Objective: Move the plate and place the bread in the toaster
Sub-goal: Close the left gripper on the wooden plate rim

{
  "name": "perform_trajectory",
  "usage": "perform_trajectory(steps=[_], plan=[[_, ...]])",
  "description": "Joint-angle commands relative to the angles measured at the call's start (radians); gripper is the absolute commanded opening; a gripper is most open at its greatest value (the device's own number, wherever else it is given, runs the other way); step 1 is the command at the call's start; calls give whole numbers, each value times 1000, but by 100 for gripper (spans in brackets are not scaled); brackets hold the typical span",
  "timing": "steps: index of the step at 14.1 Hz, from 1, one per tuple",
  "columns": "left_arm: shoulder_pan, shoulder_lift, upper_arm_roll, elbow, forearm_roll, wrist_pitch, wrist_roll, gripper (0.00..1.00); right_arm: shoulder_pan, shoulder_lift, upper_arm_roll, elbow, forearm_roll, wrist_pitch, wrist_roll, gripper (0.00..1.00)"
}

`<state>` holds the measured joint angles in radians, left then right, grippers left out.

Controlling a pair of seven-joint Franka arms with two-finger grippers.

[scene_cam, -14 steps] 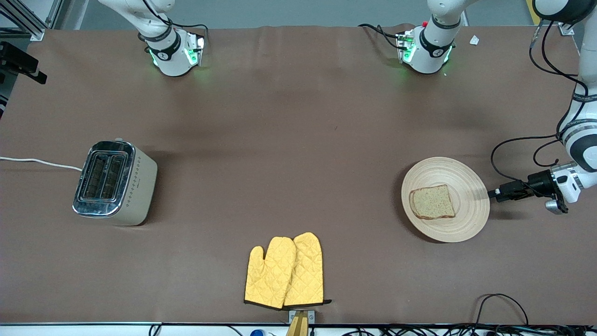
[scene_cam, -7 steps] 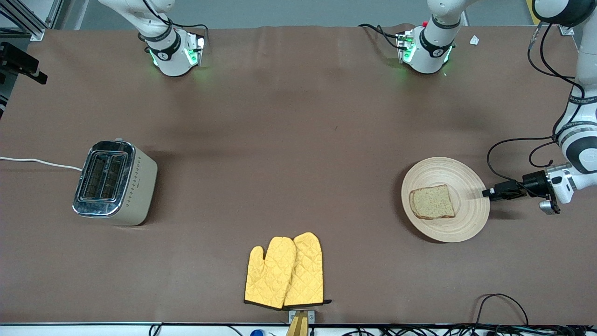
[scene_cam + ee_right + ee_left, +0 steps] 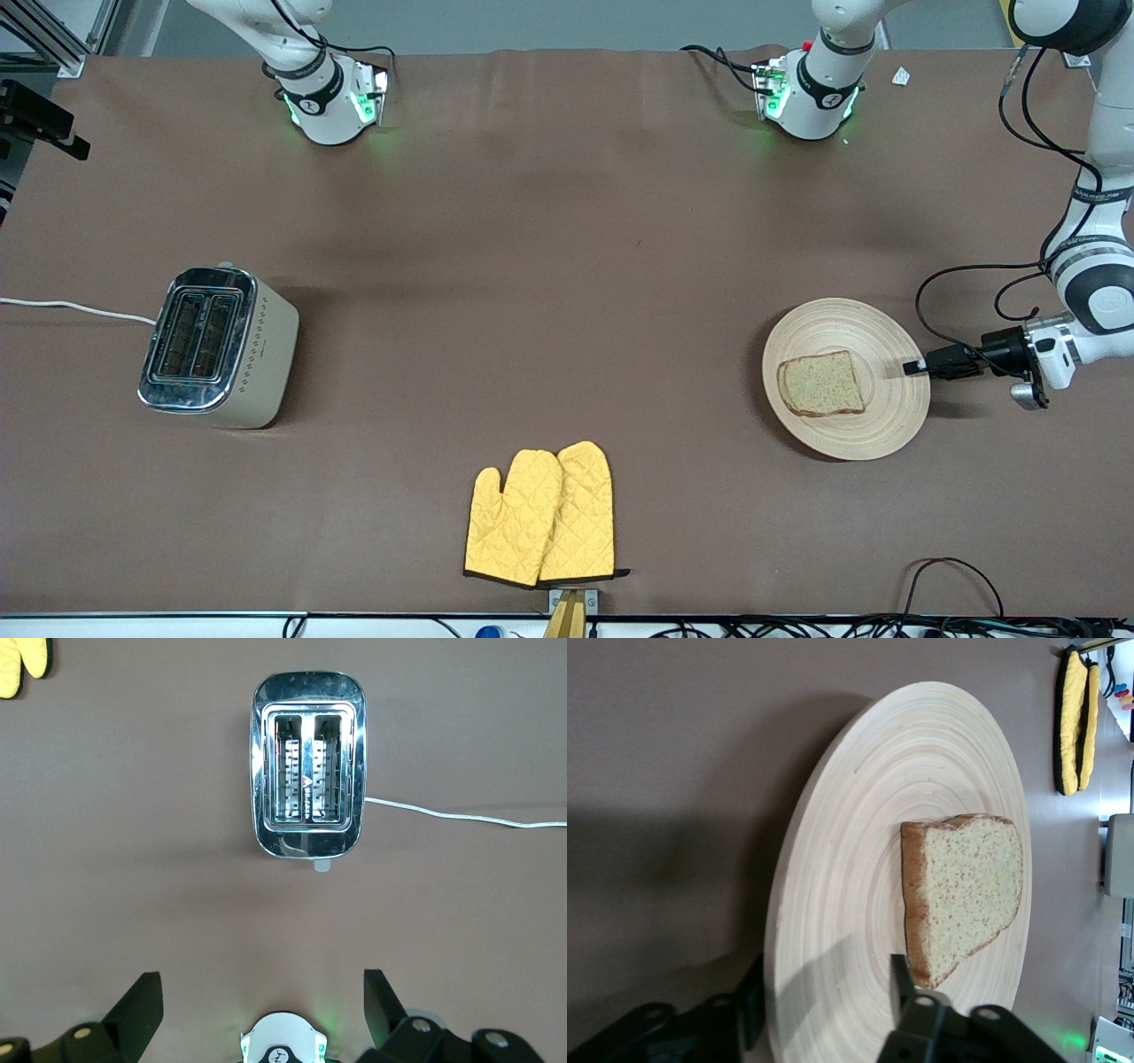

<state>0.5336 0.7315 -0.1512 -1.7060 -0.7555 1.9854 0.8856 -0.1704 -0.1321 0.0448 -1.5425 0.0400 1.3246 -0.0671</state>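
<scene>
The bread [image 3: 821, 384] lies on the plate [image 3: 873, 434] toward the left arm's end of the desk [image 3: 567, 266]. The left end effector [image 3: 912, 368], fingers apart, straddles the plate's rim at three o'clock. The toaster [image 3: 217, 347] has bare slots; the right end effector [image 3: 257, 1005] waits spread above it.

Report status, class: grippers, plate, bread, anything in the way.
Left gripper straddling plate rim, not yet clamped. Right gripper open, high over toaster. Bread on plate. Oven mitts lie aside.

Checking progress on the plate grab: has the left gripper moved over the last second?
Yes. The left gripper has slid in over the plate rim toward the bread; the plate itself stayed put.
</scene>
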Motion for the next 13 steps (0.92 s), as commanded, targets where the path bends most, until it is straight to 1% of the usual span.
perform_trajectory(steps=[1,2,3,4,5,9,11,13], plan=[[9,11,-7,14,-24,-14,18,44,-21,-9,15,-11,1,10,6,100],[9,12,-7,14,-24,-14,18,39,-20,-8,15,-10,1,10,6,100],[9,12,-7,16,-24,-14,18,36,-20,-8,15,-8,1,11,6,100],[9,16,-7,16,-21,-16,19,36,-20,-6,15,-8,1,12,4,100],[11,19,-7,19,-19,-25,19,33,-20,-6,15,-8,1,12,4,100],[28,48,-7,51,-18,-77,19,10,-21,-6,15,-7,1,12,4,100],[29,46,-7,51,-22,-94,19,2,-20,-6,15,-7,1,12,4,100],[31,42,-8,51,-24,-109,18,0,-20,-6,15,-7,1,13,6,100]])
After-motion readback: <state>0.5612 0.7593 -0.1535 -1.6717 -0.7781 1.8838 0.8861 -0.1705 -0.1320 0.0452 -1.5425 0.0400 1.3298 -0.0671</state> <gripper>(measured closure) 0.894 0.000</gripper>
